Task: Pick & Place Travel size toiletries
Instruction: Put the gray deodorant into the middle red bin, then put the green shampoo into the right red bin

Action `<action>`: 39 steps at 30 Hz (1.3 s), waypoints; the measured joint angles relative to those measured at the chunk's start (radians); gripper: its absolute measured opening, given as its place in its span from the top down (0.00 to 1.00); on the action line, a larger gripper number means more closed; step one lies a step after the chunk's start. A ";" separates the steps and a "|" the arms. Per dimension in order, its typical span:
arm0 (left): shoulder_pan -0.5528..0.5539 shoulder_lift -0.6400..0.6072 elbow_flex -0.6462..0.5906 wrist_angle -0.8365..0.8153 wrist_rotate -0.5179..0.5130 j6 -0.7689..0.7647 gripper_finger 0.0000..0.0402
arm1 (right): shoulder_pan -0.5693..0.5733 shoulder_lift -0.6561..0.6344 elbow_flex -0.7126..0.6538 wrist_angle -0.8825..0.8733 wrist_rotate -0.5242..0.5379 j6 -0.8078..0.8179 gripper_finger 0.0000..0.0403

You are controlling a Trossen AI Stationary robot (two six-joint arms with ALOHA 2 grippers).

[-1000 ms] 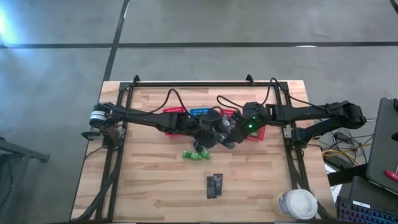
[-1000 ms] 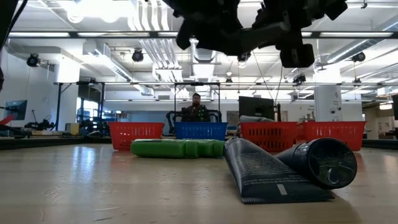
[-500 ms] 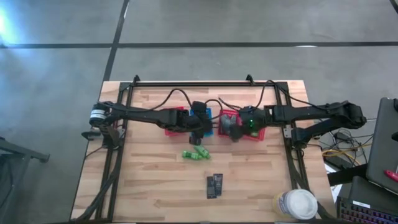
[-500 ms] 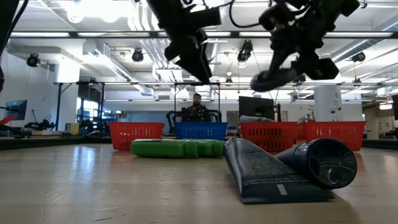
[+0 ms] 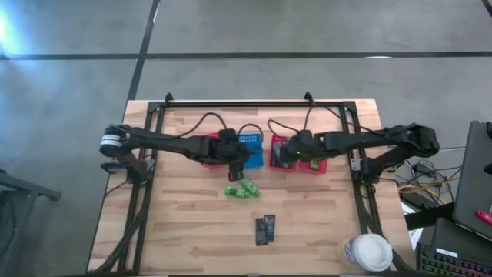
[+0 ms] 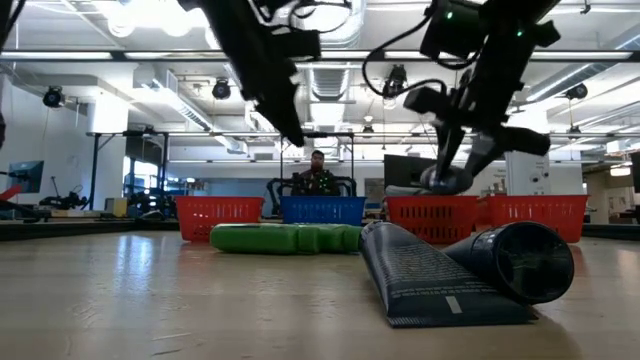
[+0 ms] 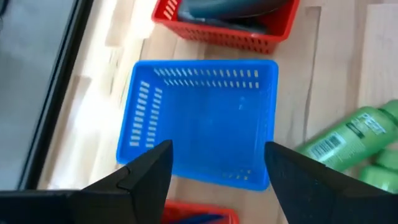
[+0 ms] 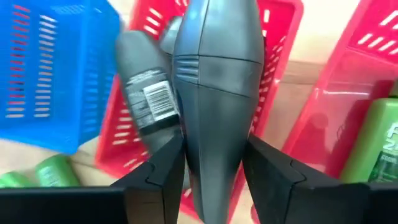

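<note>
My right gripper [image 8: 214,168] is shut on a grey tube [image 8: 214,93] above a red basket [image 8: 273,37] where another grey tube [image 8: 146,93] lies. A green tube [image 8: 373,146] sits in the red basket beside it. My left gripper [image 7: 217,168] is open and holds nothing; it hovers over the blue basket [image 7: 202,121]. Two green tubes [image 5: 241,188] lie flat on the table near the baskets, and two dark pieces [image 5: 264,229] lie closer to the near edge. My right gripper pinches the grey tube between its two fingers by the tube's lower body [image 8: 211,155]. The tube lies along the fingers and sticks out beyond their tips. It is lifted clear, its free end [image 6: 445,180] tilted down over the red basket.
Red and blue baskets [image 5: 250,150] stand in a row across the middle of the table. Another red basket [image 5: 209,150] is left of the blue one. A lidded cup [image 5: 369,252] stands at the near right corner. Bare wood lies near the table's left edge.
My right gripper has lowered the grey tube over the red basket. My left gripper has moved toward the far edge and left, from above the green tubes to above the blue basket.
</note>
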 joint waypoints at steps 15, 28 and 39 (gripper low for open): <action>-0.063 -0.308 -0.414 0.136 0.399 -0.005 0.36 | -0.006 -0.009 0.001 0.015 -0.003 -0.029 0.41; -0.131 -0.301 -0.510 0.332 0.409 0.213 0.36 | -0.005 -0.178 0.002 -0.012 -0.002 -0.126 0.20; -0.131 -0.114 -0.495 0.468 0.451 0.206 0.36 | 0.000 -0.255 0.002 -0.066 -0.037 -0.183 0.12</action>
